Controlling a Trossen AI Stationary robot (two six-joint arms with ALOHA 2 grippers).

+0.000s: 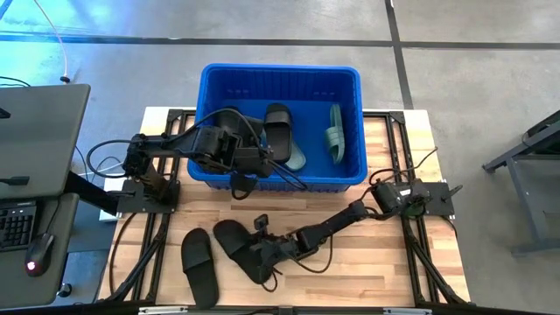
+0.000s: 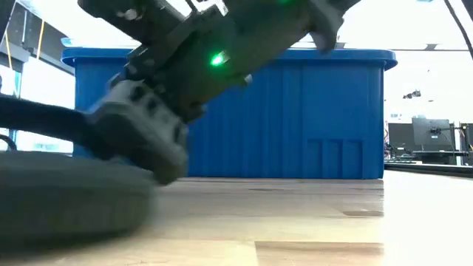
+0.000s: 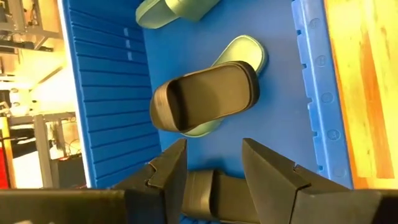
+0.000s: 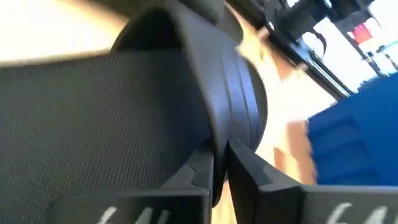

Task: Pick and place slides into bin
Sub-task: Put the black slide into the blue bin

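Bin: the blue bin is sitting at the middle of the tabletop's far edge.
In the bin: a black slide is lying across a green slide; a second green slide is leaning by the right wall.
Left pincer: hovering over the bin's near-left part, fingers open and empty above a black slide lying in the bin.
Right pincer: reaching toward the near edge, fingers pinching the rim of a black slide lying on the tabletop.
Remaining: one more black slide is lying near the near-left corner.
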